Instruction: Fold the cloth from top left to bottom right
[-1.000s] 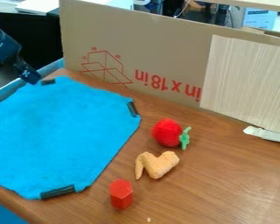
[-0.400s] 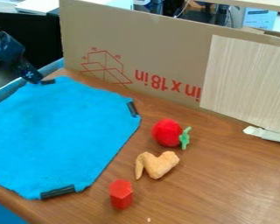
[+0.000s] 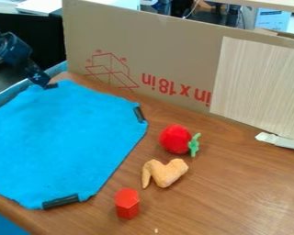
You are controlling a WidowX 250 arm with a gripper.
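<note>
while the black two-finger gripper (image 3: 42, 83) hangs at ten o'clock, beside the upper edge of the bright-blue fabric cloth (image 3: 60, 142), which lies spread from seven to ten o'clock, cannot tell its opening or hold; red hexagonal block (image 3: 127, 204) upright near six.

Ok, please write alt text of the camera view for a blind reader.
A blue cloth lies unfolded on a wooden table, with the gripper at its top edge. Right of the cloth are a red toy fruit, a tan wing-shaped toy and a red block.
</note>
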